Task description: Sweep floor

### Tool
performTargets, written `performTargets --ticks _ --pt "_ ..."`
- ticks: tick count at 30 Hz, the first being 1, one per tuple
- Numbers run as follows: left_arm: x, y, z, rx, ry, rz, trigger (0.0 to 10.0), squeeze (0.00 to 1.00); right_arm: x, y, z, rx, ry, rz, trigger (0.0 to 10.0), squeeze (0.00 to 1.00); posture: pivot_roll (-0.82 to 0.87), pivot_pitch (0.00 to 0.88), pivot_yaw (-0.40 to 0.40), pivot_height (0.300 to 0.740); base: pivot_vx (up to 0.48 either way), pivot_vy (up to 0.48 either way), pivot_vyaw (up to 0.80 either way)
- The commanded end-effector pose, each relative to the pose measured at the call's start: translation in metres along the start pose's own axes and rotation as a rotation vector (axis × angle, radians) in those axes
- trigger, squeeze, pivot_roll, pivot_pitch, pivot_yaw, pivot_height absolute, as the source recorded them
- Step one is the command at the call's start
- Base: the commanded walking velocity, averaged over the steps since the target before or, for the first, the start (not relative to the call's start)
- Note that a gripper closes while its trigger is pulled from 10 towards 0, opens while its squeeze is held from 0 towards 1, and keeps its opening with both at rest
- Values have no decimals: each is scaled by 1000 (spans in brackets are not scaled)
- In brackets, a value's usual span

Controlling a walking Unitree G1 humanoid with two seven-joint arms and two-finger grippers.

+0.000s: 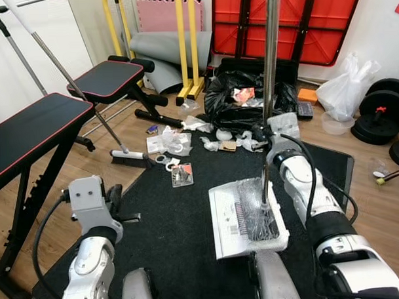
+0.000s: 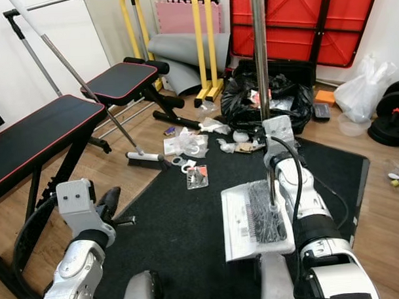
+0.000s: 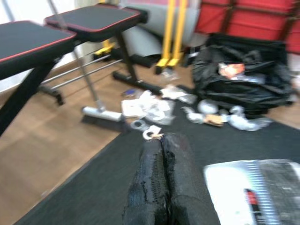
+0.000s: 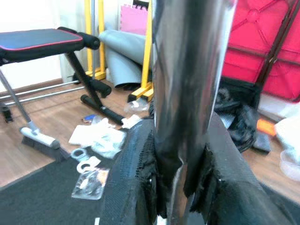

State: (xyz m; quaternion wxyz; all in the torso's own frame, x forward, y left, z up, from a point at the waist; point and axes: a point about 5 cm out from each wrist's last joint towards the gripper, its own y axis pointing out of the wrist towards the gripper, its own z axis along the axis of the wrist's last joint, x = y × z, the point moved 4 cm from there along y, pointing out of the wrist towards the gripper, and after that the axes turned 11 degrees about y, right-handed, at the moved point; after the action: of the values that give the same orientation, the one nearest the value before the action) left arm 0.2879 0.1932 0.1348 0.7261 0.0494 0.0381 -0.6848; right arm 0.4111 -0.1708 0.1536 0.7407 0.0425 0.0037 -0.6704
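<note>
Nearest, the left tool hovers low over the black mat, fingers pressed together and empty. The right tool is clamped around a metal pole that stands upright, its lower end at a white dustpan lying on the mat. Farther on, litter is scattered at the mat's far edge, just beside a broom resting on the wood floor. Behind sits a black bag, with benches to the left.
</note>
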Motion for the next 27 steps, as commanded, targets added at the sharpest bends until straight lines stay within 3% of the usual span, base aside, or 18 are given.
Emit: performTargets --ticks 1,11,13,20,24,27 --pt "0 -2 -3 -18 0 -6 10000 0 -5 7 24 92 3 20 10000 0 -26 31 -35 525 0 0 0" --pt "7 -13 9 8 9 -48 10000 0 7 18 31 115 29 -37 10000 0 5 94 -31 525 0 0 0" --pt "14 -26 19 17 39 -87 10000 0 16 22 35 118 48 -112 10000 0 50 178 -9 525 0 0 0" --pt "13 -52 29 -6 55 -103 10000 0 25 27 46 151 130 -192 10000 0 97 252 11 525 0 0 0" --pt "10 -69 32 -31 57 -96 10000 0 28 30 61 207 133 -213 10000 0 144 318 33 525 0 0 0" --pt "9 -74 33 -39 61 -95 10000 0 29 31 68 231 142 -221 10000 0 157 335 36 525 0 0 0"
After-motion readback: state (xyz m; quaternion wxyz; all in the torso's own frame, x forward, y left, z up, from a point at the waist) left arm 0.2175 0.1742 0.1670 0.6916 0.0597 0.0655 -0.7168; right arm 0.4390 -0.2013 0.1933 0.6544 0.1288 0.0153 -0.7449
